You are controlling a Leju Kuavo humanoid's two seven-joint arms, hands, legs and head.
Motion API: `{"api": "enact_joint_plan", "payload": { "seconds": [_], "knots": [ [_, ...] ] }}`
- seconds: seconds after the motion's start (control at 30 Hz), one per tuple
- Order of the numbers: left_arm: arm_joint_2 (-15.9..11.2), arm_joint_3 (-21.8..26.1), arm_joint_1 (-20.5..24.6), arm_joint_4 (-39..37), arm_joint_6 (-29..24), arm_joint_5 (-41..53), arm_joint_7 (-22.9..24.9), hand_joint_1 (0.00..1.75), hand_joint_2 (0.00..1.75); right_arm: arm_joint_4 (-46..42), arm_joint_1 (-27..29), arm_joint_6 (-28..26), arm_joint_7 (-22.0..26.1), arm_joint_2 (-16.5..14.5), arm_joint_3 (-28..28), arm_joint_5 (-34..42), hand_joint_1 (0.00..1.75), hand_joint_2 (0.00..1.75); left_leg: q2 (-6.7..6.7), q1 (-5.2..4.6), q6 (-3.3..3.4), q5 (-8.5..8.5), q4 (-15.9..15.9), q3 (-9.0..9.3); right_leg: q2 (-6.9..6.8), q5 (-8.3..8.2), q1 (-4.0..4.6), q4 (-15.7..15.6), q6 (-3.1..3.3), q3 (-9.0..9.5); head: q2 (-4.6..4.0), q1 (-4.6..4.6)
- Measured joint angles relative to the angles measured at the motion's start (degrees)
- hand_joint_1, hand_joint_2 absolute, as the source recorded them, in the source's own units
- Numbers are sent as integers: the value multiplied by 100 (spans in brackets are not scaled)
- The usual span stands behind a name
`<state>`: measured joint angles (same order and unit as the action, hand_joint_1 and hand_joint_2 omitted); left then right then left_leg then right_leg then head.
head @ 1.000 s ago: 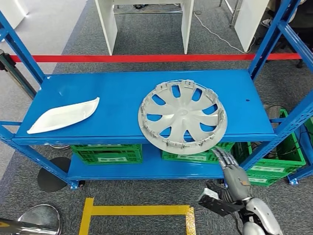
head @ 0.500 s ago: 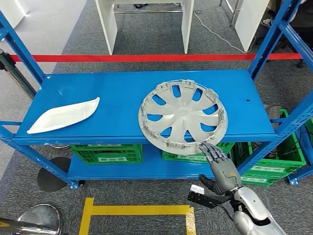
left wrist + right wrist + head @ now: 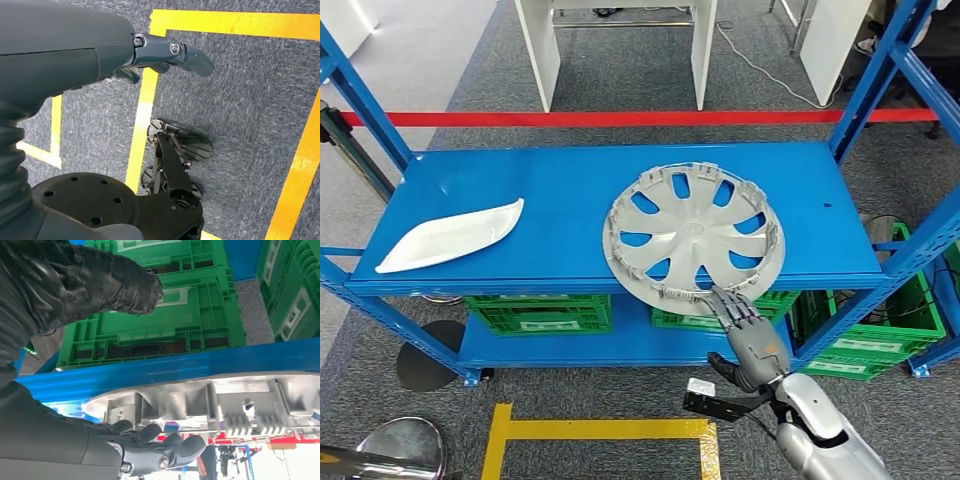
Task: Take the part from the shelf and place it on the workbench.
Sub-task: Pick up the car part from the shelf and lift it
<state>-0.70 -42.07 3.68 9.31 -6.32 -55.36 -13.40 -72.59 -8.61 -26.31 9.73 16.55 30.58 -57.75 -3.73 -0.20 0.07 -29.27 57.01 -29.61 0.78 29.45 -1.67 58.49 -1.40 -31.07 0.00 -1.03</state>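
A grey spoked wheel cover point(image 3: 693, 237) lies on the blue shelf's top board point(image 3: 569, 205), its near rim overhanging the front edge. A white curved panel point(image 3: 450, 236) lies at the shelf's left end. My right hand point(image 3: 746, 334) is raised just below and in front of the cover's near rim, fingers spread and empty, fingertips point(image 3: 720, 295) close to the rim. In the right wrist view the cover's ribbed rim point(image 3: 211, 402) runs between the thumb point(image 3: 113, 282) and the fingers point(image 3: 166, 450) without contact. My left hand point(image 3: 166, 52) hangs over the floor, fingers extended, holding nothing.
Green crates point(image 3: 539, 312) stand on the shelf's lower level, another at the right point(image 3: 893, 320). Blue uprights point(image 3: 878, 70) frame the shelf. Red tape point(image 3: 622, 118) and yellow floor lines point(image 3: 599, 430) mark the carpet. White table legs point(image 3: 539, 50) stand behind.
My right hand has moved left and up toward the wheel cover's near rim. The cover and the white panel have not moved.
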Motion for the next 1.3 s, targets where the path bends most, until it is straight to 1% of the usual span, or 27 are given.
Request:
{"api": "enact_joint_plan", "payload": {
  "seconds": [0.73, 1.3],
  "knots": [
    [0, -62, 0, 0, -2, 4, 1, 0, 175, 95, -73, -134, -2, -43, 164, 26, 0, 175, 0, 0, 0, 0, 1, -1, 0, 0, 0, 0, 0, 0, 0, -1],
    [0, -64, 3, 0, 14, 28, 0, 0, 175, 147, -468, -140, -5, -126, 281, 49, 0, 175, 0, 0, 0, 0, 3, -1, 0, -1, 0, 0, -1, 1, 0, -1]
  ]
}}
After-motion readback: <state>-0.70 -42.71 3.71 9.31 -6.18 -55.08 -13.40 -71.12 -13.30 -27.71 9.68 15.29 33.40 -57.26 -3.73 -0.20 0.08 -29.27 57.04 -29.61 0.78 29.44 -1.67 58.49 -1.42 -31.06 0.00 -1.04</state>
